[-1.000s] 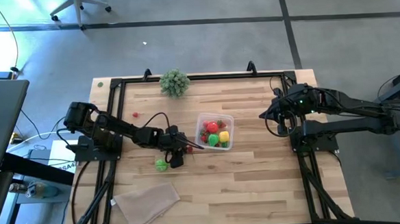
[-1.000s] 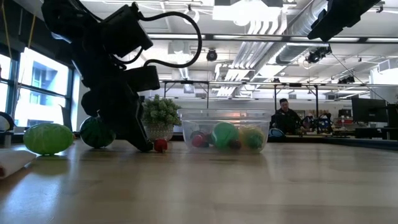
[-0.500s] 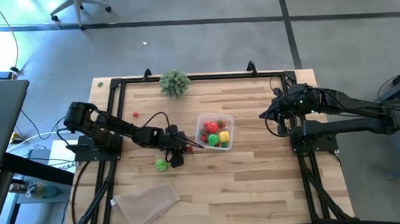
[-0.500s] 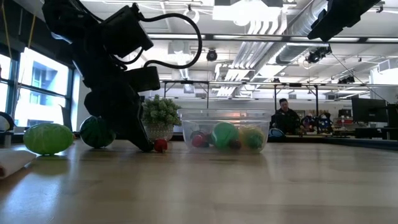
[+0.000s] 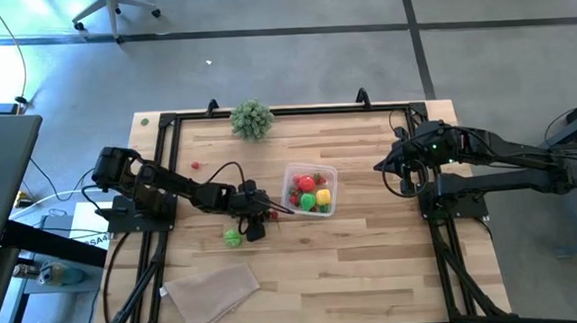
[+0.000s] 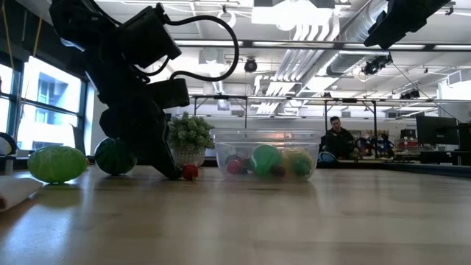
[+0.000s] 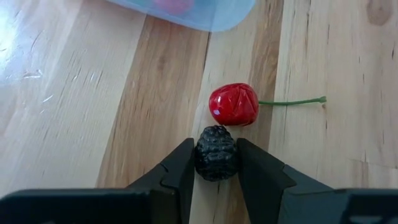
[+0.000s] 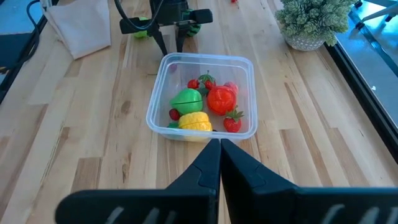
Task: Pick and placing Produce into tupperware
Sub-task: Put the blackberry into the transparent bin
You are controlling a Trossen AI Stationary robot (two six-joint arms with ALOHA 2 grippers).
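Black and bumpy, a small toy berry [image 7: 216, 154] sits pinched between the two dark fingers of the left gripper [image 7: 216, 163], low on the wooden table [image 5: 373, 256]. Over the past second those fingers have narrowed and now clench the berry from both sides; the arm itself has not shifted. This reads as a grasp just completed, with the lift to the tub yet to come.

Touching the berry's far side is a red cherry [image 7: 233, 104] with a thin green stem. Just beyond it lies the rounded corner of the clear tub [image 5: 311, 189], which holds red, green and yellow pieces already. Nothing inside it appears to have moved.

A green ball [image 5: 232, 238] rests on the table beside the left arm, still to be collected, and a tiny red piece [image 5: 196, 166] lies farther off.

The right gripper [image 8: 219, 149] hangs clenched and empty, well apart on the tub's other side.

No brand, label or writing can be read on the tub or the toy pieces.
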